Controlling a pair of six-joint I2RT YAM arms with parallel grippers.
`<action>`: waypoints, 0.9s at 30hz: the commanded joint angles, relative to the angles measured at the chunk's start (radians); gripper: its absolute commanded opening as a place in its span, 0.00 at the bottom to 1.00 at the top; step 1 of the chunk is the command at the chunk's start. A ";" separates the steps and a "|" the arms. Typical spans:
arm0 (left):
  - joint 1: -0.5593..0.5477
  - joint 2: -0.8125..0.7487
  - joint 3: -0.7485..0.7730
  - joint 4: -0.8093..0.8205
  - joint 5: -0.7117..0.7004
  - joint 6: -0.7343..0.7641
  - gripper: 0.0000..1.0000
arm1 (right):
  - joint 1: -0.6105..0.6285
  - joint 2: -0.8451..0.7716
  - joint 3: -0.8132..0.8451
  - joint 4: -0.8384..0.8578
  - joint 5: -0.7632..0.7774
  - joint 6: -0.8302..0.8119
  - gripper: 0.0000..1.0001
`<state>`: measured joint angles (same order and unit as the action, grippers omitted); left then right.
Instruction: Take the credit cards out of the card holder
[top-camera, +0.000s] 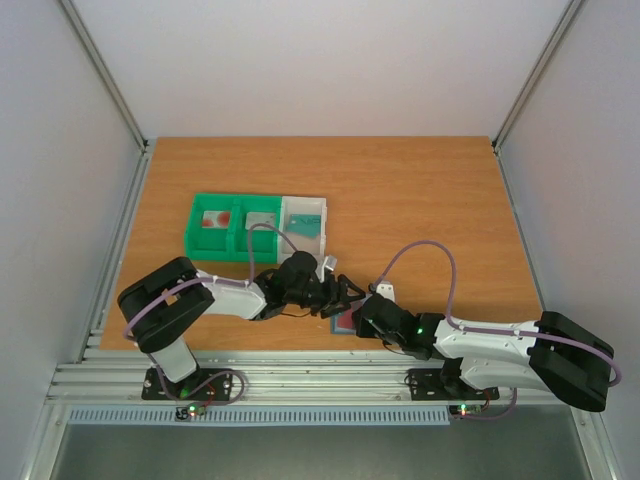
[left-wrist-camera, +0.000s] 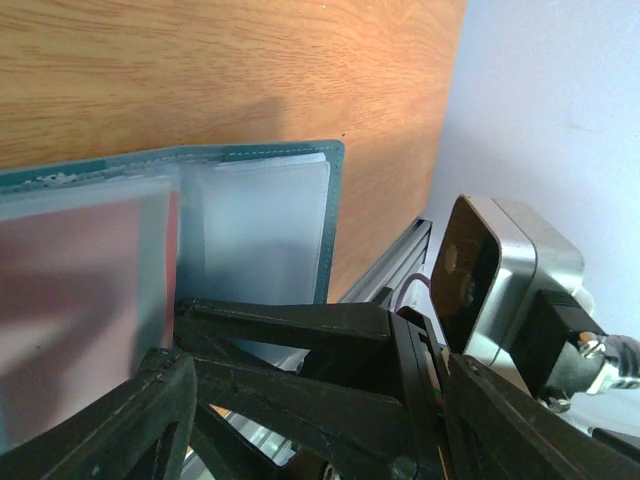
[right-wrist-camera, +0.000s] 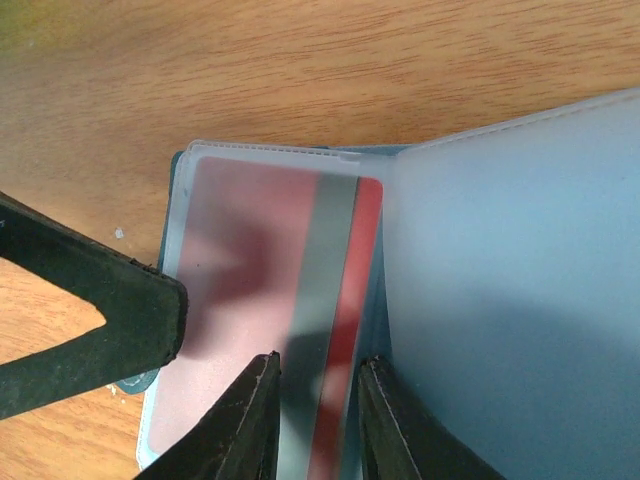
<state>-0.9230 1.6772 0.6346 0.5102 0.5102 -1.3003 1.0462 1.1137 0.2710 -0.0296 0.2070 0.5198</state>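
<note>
The blue-grey card holder (top-camera: 342, 322) lies open on the table's near edge. In the right wrist view the card holder (right-wrist-camera: 500, 250) has a red credit card (right-wrist-camera: 250, 260) with a grey stripe inside its frosted left slot. My right gripper (right-wrist-camera: 317, 365) is open a little, its tips over that card beside the fold. It also shows in the top view (top-camera: 362, 315). My left gripper (top-camera: 340, 292) is open, and one of its fingers (right-wrist-camera: 130, 310) hovers over the holder's left edge. In the left wrist view the holder (left-wrist-camera: 260, 220) fills part of the frame, with the card (left-wrist-camera: 90, 270) at the left.
A green tray (top-camera: 200, 248) behind the arms holds a pale card with a red mark (top-camera: 215, 220) and a grey card (top-camera: 262, 220). A white tray (top-camera: 318, 205) beside it holds a teal card (top-camera: 300, 228). The table's front edge and metal rail are just in front of the holder.
</note>
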 joint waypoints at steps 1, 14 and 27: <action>0.000 0.035 -0.024 0.132 0.032 -0.040 0.68 | -0.002 0.003 -0.025 -0.041 0.000 0.011 0.25; 0.054 -0.034 0.019 -0.176 -0.050 0.136 0.68 | -0.002 0.039 -0.006 -0.070 0.000 0.013 0.18; 0.072 -0.045 0.067 -0.285 -0.084 0.225 0.69 | -0.002 0.052 -0.003 -0.067 -0.003 0.011 0.18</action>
<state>-0.8574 1.6405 0.6731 0.2268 0.4362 -1.1130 1.0462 1.1328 0.2779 -0.0284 0.2092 0.5217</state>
